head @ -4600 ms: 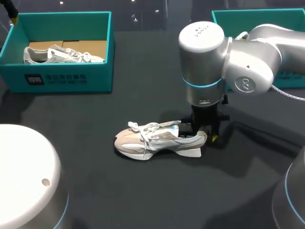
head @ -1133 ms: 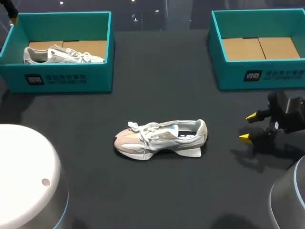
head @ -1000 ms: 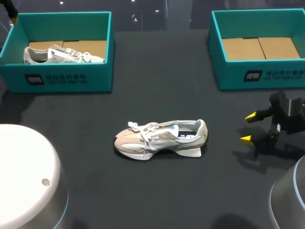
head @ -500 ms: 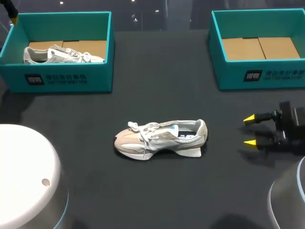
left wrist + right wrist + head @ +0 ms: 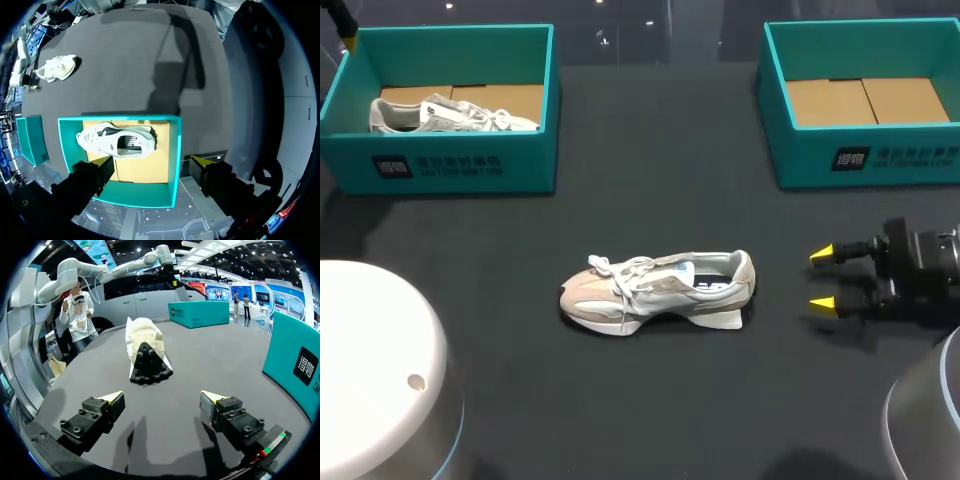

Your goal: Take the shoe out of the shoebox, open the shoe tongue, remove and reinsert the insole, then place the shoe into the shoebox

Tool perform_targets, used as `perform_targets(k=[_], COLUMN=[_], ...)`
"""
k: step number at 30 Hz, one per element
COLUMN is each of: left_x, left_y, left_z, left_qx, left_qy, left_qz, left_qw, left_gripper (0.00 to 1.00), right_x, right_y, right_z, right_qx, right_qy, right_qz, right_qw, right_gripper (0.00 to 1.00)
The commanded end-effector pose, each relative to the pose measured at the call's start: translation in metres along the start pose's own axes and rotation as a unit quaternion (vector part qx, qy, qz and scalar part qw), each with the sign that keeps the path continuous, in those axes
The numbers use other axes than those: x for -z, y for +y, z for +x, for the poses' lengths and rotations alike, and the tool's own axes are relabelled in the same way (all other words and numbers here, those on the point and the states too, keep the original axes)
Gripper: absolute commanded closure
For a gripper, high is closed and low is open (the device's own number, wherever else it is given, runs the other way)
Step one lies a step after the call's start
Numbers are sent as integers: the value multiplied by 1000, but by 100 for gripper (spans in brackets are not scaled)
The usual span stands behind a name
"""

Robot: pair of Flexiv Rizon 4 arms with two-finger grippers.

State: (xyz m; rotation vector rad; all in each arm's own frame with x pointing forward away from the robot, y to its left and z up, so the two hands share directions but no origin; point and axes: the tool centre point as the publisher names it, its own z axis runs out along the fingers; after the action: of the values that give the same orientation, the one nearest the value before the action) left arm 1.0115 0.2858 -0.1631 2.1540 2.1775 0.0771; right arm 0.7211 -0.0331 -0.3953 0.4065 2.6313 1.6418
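Two teal shoeboxes (image 5: pixel 470 165) (image 5: pixel 900 158) beyond the shoe (image 5: pixel 655 290); right end effector (image 5: pixel 822 278) wide open, empty.

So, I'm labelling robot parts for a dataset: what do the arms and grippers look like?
Both arms are smooth, rounded shells: the left arm white, the right arm silver-grey, each with a thin light-blue ring. The left gripper and right gripper have blocky black fingers and bright yellow wedge tips.
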Motion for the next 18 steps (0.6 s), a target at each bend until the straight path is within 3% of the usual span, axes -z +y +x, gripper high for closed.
perform_targets(k=[1, 18], left_x=[1, 1], left_y=[-1, -1], left_z=[0, 0], left_qx=[-1, -1], left_qy=[0, 0], left_qz=[-1, -1], left_qw=[1000, 1000], left_gripper=[0, 0], right_x=[-15, -54], right_y=[7, 24], right_z=[6, 12], right_qx=[-1, 26], right_qy=[-7, 7], right_qz=[7, -4], right_qw=[1000, 1000], right_gripper=[0, 0])
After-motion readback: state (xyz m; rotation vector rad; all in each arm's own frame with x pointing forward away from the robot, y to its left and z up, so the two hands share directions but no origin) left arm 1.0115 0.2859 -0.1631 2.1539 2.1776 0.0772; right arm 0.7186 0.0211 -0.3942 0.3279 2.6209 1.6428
